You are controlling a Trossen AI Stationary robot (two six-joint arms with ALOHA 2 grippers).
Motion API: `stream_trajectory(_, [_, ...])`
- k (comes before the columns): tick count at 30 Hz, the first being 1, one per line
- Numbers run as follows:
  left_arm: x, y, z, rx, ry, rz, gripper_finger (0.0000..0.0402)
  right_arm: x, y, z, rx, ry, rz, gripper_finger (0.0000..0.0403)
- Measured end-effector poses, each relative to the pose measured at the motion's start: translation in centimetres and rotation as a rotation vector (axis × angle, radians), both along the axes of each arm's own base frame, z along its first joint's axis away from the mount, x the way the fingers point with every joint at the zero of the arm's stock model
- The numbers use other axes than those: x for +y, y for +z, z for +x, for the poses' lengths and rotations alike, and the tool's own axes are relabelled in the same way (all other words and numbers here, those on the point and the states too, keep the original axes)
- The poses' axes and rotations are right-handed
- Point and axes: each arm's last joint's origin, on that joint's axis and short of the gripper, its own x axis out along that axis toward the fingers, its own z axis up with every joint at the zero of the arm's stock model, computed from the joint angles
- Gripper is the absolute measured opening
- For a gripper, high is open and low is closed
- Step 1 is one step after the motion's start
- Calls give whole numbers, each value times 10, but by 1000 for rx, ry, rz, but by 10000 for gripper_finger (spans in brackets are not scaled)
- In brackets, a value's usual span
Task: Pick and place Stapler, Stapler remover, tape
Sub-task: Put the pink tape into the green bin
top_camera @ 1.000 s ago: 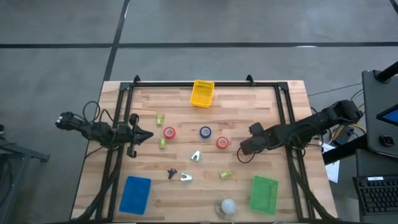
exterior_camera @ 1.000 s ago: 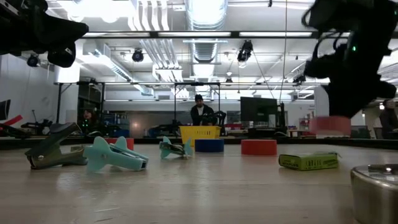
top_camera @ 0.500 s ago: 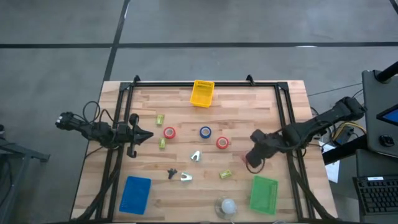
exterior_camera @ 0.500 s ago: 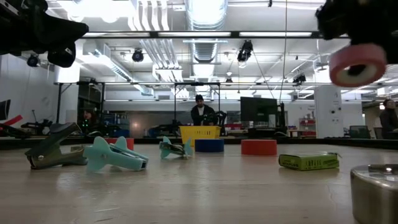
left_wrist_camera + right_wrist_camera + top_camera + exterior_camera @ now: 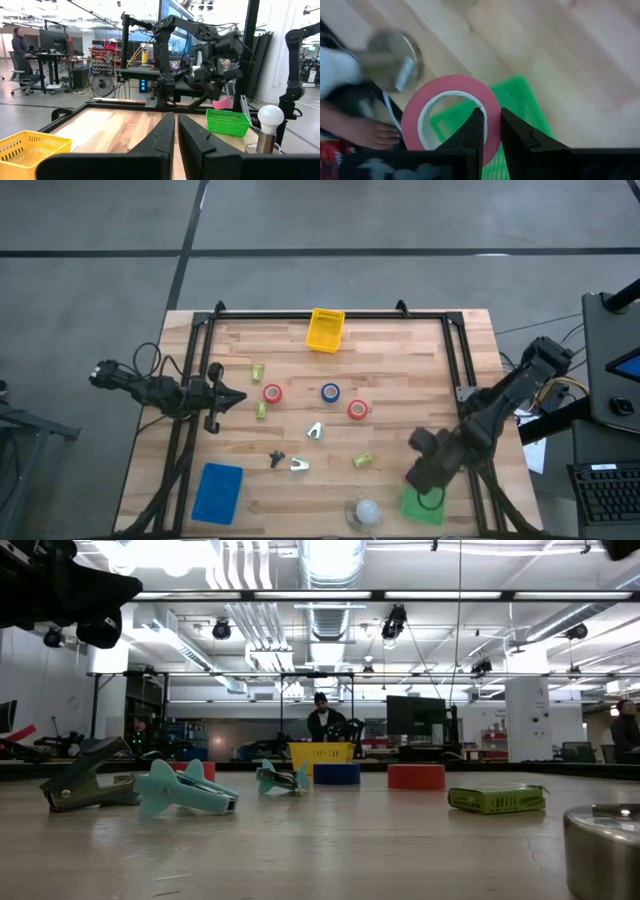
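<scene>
My right gripper [image 5: 421,477] hovers over the far edge of the green tray [image 5: 428,502] near the table's near right corner, shut on the pinkish tape roll [image 5: 451,116]. The left wrist view shows that roll [image 5: 221,103] just above the tray [image 5: 227,121]. Two red tape rolls [image 5: 272,392] [image 5: 358,409] and a blue one [image 5: 330,391] lie flat at mid-table. Yellow-green staple boxes [image 5: 362,460] [image 5: 261,410] and staple removers [image 5: 315,430] [image 5: 299,465] lie around them. My left gripper [image 5: 236,397] waits shut at the table's left side. My right gripper pinches the pinkish tape roll's wall [image 5: 491,106], with one finger [image 5: 476,131] inside the hole and the other [image 5: 516,136] outside. The fingers point down from above. The roll is lifted clear, above the green tray [image 5: 520,100].
A yellow tray [image 5: 325,330] sits at the far edge and a blue tray [image 5: 218,491] at the near left. A white ball-like object on a metal base [image 5: 365,511] stands just left of the green tray. A black frame [image 5: 190,380] borders the table.
My right gripper has carried the pinkish tape roll from beside the right red roll toward the table's near edge, ending above the green tray. It stayed shut on the roll and has passed out of the low view.
</scene>
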Motion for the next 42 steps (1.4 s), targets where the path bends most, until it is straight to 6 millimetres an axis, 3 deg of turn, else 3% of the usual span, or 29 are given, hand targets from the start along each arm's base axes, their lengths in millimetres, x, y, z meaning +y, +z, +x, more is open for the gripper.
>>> stream_trajectory(8, [0, 0, 0, -1, 0, 0, 26, 30, -29, -14, 181, -72, -32, 45])
stream_trajectory(19, [0, 0, 0, 0, 0, 0, 26, 41, -56, -7, 243, -41, -95, 59])
stream_trajectory(42, [0, 0, 0, -1, 0, 0, 26, 39, -63, -6, 280, -90, -140, 74])
